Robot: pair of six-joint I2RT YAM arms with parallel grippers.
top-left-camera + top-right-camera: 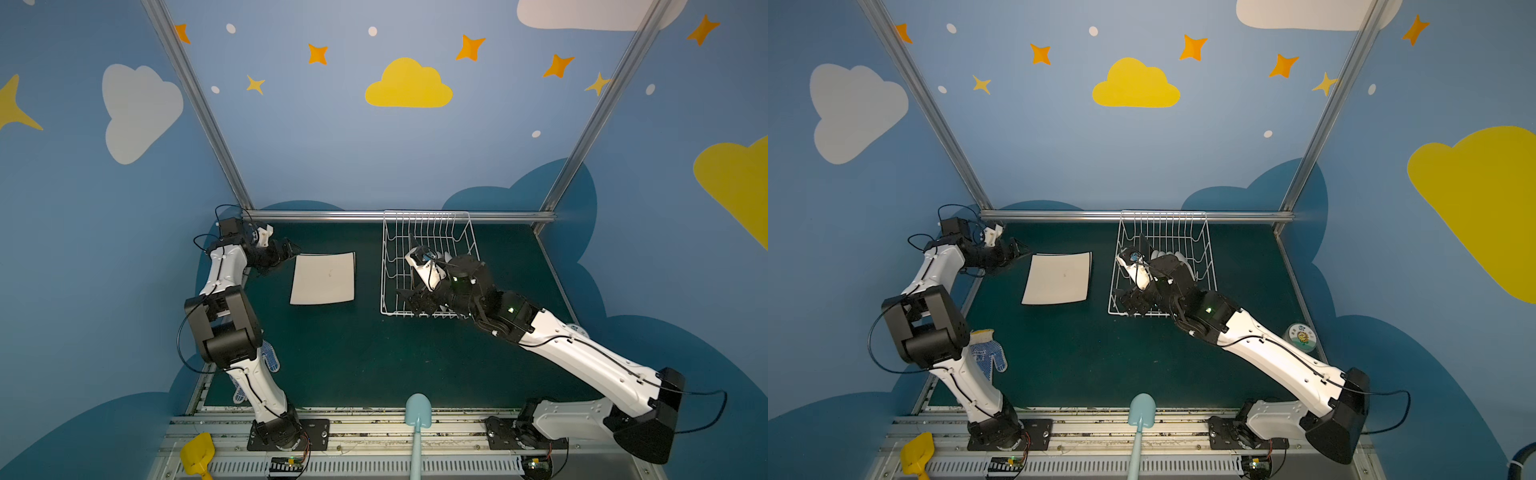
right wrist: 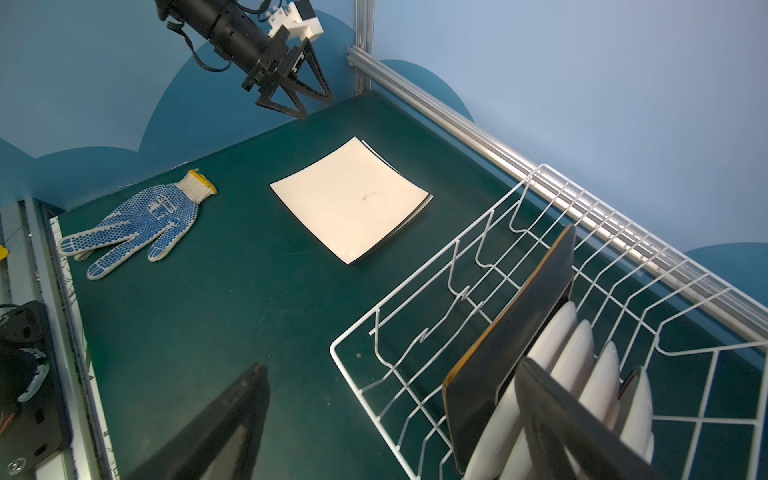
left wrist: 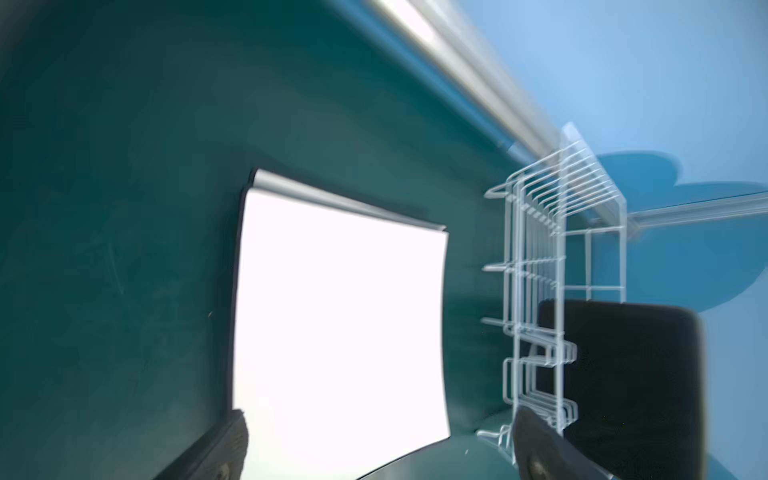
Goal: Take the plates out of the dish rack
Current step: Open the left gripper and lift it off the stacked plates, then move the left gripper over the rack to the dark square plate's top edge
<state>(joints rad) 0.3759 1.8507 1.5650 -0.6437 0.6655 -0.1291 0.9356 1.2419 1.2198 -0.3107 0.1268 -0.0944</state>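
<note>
the dish rack (image 2: 376, 318) is sitting at the back right of the green table (image 2: 249, 311), tucked up against the metal rail (image 2: 478, 129). it's carrying five plates standing on edge. a black square plate (image 2: 511, 324) is on the left end of the row, and four white round plates (image 2: 582, 353) are packed just to its right. only the rims of the round ones are showing, so i can't make out any print on them. two cream square plates (image 2: 351, 199) are lying flat on the table just left of the rack, stacked, with the lower one peeking out along the edges.

the right gripper (image 2: 390, 370) is hanging over the rack with its jaws standing wide apart and gripping nothing. in the right wrist view the black plate is showing between the two fingers, but i can't tell whether either finger is touching it. the left gripper (image 2: 315, 106) is hovering above the far left corner of the table, near the cream stack but clear of it, jaws spread and empty too.

a blue dotted work glove (image 2: 137, 220) is lying on the near left of the table, well apart from the plates.
</note>
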